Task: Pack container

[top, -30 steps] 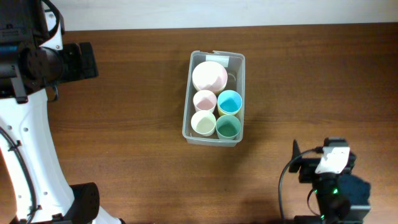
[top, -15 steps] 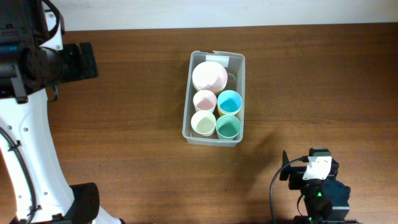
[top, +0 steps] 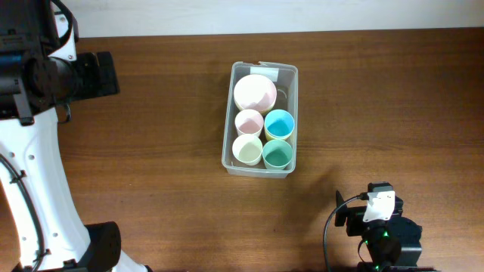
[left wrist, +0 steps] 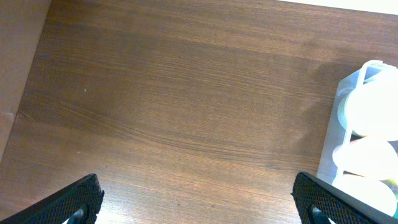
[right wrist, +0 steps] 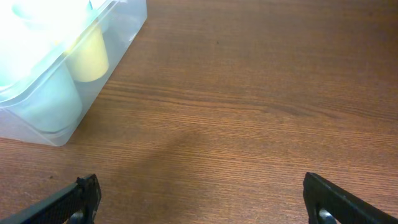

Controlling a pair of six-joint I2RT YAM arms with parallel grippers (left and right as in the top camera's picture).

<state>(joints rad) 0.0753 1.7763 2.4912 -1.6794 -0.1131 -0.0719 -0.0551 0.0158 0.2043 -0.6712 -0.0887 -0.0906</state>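
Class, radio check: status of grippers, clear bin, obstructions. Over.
Left gripper open, empty; right gripper open, empty. Clear rectangular plastic bin holds pink round bowl, four pastel cups. Nothing seen blocking.

Bright, even light falls on the wooden counter [top: 151, 151], and its grain is crisp in every view. In both wrist views the container [right wrist: 127, 28] blows out to white glare. A faint, soft shadow lies beside it.

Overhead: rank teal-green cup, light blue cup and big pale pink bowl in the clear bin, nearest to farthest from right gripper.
1. Teal-green plastic cup, corner of the clear plastic container nearest the right gripper.
2. Light blue plastic cup, same side, mid-bin.
3. Large pale pink round bowl, far end.
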